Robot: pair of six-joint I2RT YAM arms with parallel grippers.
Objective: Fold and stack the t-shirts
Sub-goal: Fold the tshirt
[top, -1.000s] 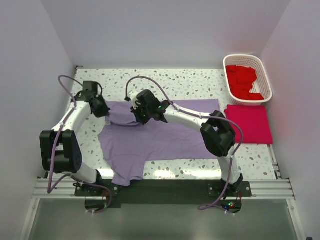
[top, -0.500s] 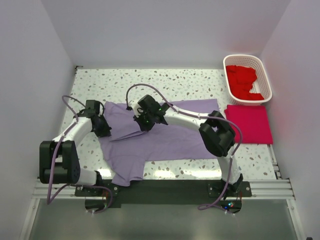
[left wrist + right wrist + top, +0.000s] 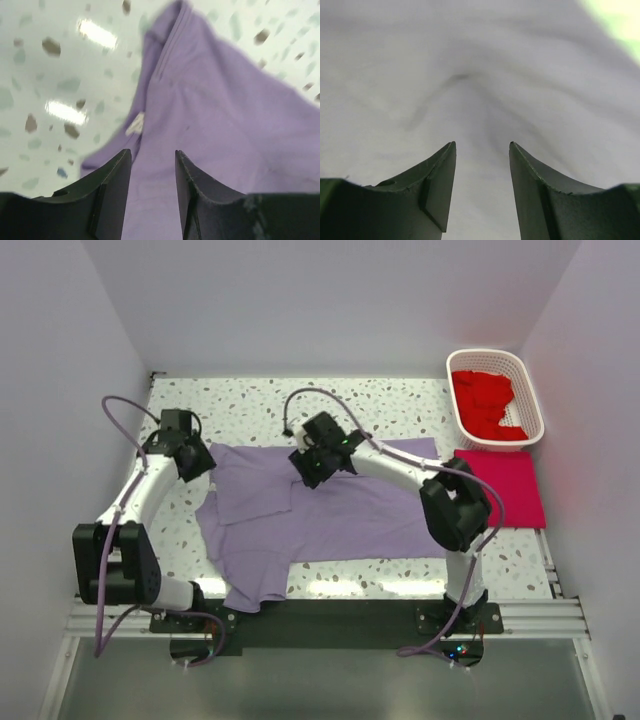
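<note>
1. Two arms reach out over a speckled table (image 3: 380,405), both ending above a lavender t-shirt (image 3: 330,520) that lies spread across the middle of it.
2. The left gripper (image 3: 200,462) hangs over the shirt's far left corner. Its jaws stand apart and hold nothing.
3. In the left wrist view, the left gripper (image 3: 152,155) shows purple cloth through the gap between its dark fingers (image 3: 112,185). The shirt's seamed edge runs up and away there, with bare table to the left of it. A small white tag (image 3: 135,124) sits at that edge.
4. The right gripper (image 3: 310,468) hovers over the shirt's far edge, near the middle. Its jaws are parted as well and grip nothing.
5. In the right wrist view, the right gripper (image 3: 482,147) looks down on blurred, pale cloth with a soft crease in it. Nothing lies between the fingers (image 3: 437,175).
6. On the shirt's left part a flap of cloth lies doubled over the rest. One sleeve reaches toward the near edge of the table.
7. A crimson-pink t-shirt (image 3: 505,490) lies folded flat at the right side of the table, just beside the lavender one.
8. Behind it stands a white basket (image 3: 532,400) at the far right corner, with crumpled red t-shirts (image 3: 482,400) inside.
</note>
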